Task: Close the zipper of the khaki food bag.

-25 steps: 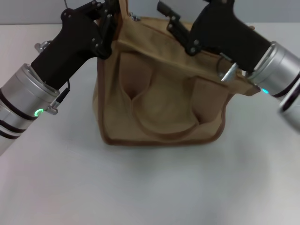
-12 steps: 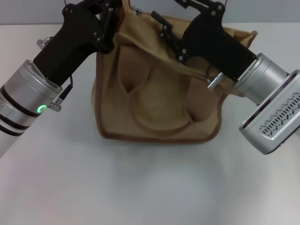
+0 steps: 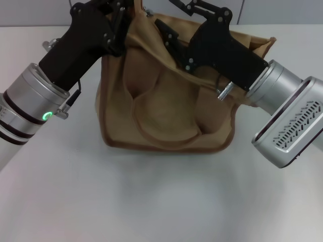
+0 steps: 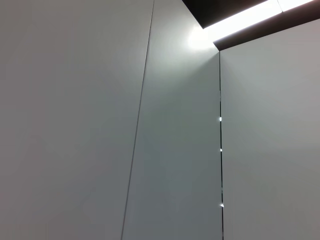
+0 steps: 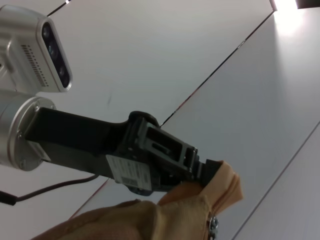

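Note:
The khaki food bag [image 3: 166, 111] stands upright on the table, one looped handle [image 3: 161, 128] hanging down its front. My left gripper [image 3: 122, 22] is shut on the bag's top left corner; the right wrist view shows it [image 5: 202, 167] pinching that tan corner [image 5: 222, 182]. My right gripper [image 3: 169, 35] is on the bag's top, left of the middle and close to the left gripper. The zipper line is hidden behind it and the pull cannot be made out. A small silver piece [image 3: 147, 11] shows at the top left end.
The bag stands on a white table [image 3: 151, 201]. My right arm's silver wrist and camera housing [image 3: 287, 133] hang over the bag's right end. The left wrist view shows only grey wall panels [image 4: 100, 125] and a ceiling light.
My right gripper has moved left along the bag's top, toward the left gripper. The bag's top has been pulled and creased that way. My left gripper has held its place.

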You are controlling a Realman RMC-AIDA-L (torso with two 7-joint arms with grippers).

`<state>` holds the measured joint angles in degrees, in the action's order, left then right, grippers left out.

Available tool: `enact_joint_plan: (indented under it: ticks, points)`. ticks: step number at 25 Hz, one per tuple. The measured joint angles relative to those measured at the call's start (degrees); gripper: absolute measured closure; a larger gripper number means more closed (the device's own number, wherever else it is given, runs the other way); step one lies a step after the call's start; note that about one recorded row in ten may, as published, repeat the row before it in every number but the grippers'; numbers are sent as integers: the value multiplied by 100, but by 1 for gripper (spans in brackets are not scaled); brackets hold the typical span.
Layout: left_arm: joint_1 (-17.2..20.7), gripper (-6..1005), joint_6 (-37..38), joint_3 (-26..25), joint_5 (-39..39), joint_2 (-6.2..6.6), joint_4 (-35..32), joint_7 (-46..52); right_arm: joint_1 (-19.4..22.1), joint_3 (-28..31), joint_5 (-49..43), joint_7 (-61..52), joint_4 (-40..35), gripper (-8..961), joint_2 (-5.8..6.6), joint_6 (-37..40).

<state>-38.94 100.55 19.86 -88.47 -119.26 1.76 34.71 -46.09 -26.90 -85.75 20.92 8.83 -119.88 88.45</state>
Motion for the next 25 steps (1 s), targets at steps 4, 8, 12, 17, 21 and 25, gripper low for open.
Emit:
enact_joint_plan:
  ticks: [4, 8, 12, 17, 21, 25]
  points:
    - [-35, 991, 0, 3, -11, 0, 58, 0, -82, 14, -3, 2, 12, 573, 0, -73]
    - [-61, 991, 0, 24, -15, 0, 107, 0, -198, 11, -2, 23, 76, 573, 0, -156]
    - [-74, 991, 0, 33, -13, 0, 114, 0, -274, 68, -2, 274, 210, 572, 0, -178]
    - [-77, 991, -2, 13, -18, -1, 115, 0, -270, 70, -1, 309, 239, 572, 0, -134]
    - [-80, 991, -96, 3, -20, -1, 115, 0, -258, 70, -1, 312, 242, 573, -1, -91]
    - [-87, 991, -150, 1, -21, -1, 115, 0, -233, 71, 8, 312, 239, 573, -1, 4]
